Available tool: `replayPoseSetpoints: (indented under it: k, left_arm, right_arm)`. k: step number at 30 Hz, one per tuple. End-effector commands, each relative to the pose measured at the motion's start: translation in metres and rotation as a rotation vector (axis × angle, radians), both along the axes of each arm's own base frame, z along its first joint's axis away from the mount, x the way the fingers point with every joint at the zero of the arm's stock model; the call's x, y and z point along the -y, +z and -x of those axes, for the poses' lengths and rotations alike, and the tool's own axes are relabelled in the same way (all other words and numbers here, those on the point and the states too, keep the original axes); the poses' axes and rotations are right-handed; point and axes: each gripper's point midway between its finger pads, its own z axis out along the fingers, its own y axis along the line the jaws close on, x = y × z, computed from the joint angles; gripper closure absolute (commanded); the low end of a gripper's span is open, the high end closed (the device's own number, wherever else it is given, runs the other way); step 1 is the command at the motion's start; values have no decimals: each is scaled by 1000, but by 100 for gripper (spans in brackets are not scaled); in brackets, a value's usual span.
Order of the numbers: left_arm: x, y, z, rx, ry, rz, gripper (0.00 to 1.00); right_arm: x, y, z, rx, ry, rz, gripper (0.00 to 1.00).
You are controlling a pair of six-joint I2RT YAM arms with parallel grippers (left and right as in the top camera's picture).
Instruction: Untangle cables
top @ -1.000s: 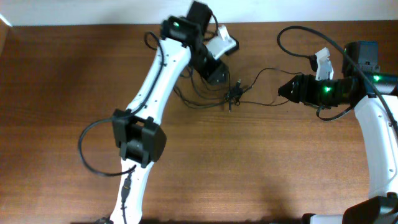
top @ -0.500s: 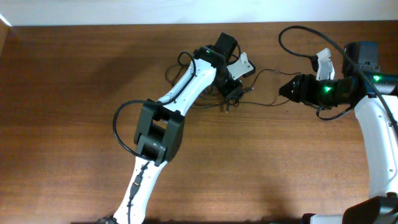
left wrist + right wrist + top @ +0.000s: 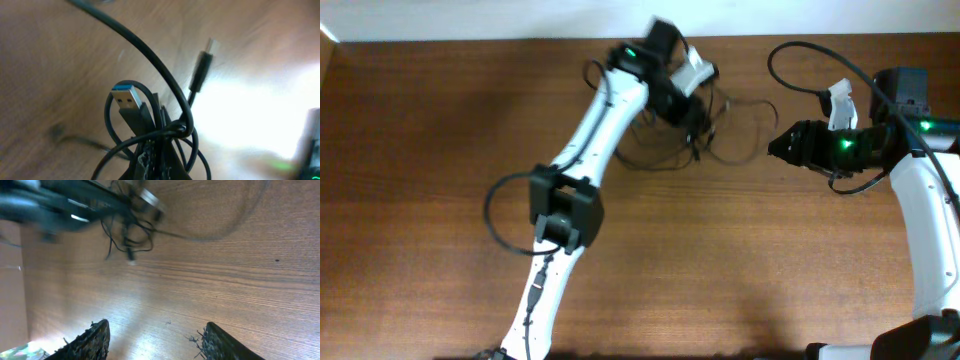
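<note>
The cables (image 3: 700, 140) form a thin black tangle at the back middle of the table, with loops trailing left and right. My left gripper (image 3: 692, 118) is shut on the cables (image 3: 182, 127), whose loops wrap round its closed fingers (image 3: 160, 160). A USB plug with a blue insert (image 3: 127, 102) sticks up from the bundle, and a second plug (image 3: 202, 70) hangs beyond it. My right gripper (image 3: 775, 147) stands open to the right of the tangle, holding nothing. In the right wrist view the right gripper (image 3: 157, 340) faces the cables (image 3: 127, 235), well short of them.
The wooden table (image 3: 770, 270) carries nothing else in view. The left arm (image 3: 590, 130) stretches diagonally from the front edge to the back. A thick black arm cable (image 3: 800, 60) arcs above the right arm. The table's back edge lies just beyond the left gripper.
The left gripper came down onto the tangle and shut on it. The cable loops shifted with it. The right arm has not moved.
</note>
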Motion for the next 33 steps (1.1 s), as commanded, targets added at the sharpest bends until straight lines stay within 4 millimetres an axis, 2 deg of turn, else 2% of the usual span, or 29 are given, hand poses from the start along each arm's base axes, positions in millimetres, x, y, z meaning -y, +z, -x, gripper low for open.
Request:
replayPoseSetpoints:
  k: [1, 2, 4, 7, 9, 12, 14, 16, 18, 19, 20, 22, 23, 25, 28, 29, 33]
  left_arm:
    - [3, 102, 10, -77, -40, 373, 100]
    - [1, 120, 15, -109, -72, 465, 100]
    - [-2, 143, 25, -197, -113, 596, 100]
    - [-2, 157, 35, -249, -156, 676, 100]
    - [-1, 156, 37, -274, -146, 669, 100]
    - [2, 155, 42, -303, -145, 661, 100]
    - [6, 155, 45, -313, -152, 659, 100]
    - [15, 155, 53, -344, -159, 652, 100]
    - [23, 155, 60, -361, -172, 647, 100]
    - [25, 154, 61, -364, -176, 645, 100]
    - [25, 154, 62, -366, -175, 645, 100]
    - [22, 155, 59, -371, -164, 645, 100]
    - [15, 155, 53, -364, -147, 648, 100]
    - [-14, 151, 26, -311, -73, 639, 100]
    - [-63, 130, -14, -231, 92, 542, 100]
    - [-89, 122, -30, -199, 167, 499, 100]
    - [-145, 88, -58, -147, 361, 303, 100]
  right_arm:
    - [-24, 12, -3, 52, 66, -25, 39]
    - [-33, 14, -6, 67, 82, -29, 39]
    - [-57, 24, -17, 113, 88, -58, 39]
    - [-72, 30, -29, 149, 57, -62, 39]
    - [-79, 35, -36, 180, 43, -63, 39]
    - [-72, 35, -51, 195, -64, -21, 39]
    - [-79, 37, -61, 213, -79, -47, 39]
    - [-91, 29, -77, 207, -105, -86, 39]
    - [-94, 22, -88, 191, -137, -114, 40]
    - [-94, 21, -91, 195, -137, -114, 43]
    - [-94, 21, -91, 195, -137, -114, 52]
    - [-93, 19, -89, 185, -139, -110, 90]
    - [-91, 17, -88, 175, -140, -103, 96]
    - [-81, 9, -82, 137, -144, -79, 96]
    - [-57, -4, -65, 75, -135, -19, 96]
    - [-46, -10, -56, 44, -124, 13, 96]
    - [1, -41, -17, -133, -151, 194, 96]
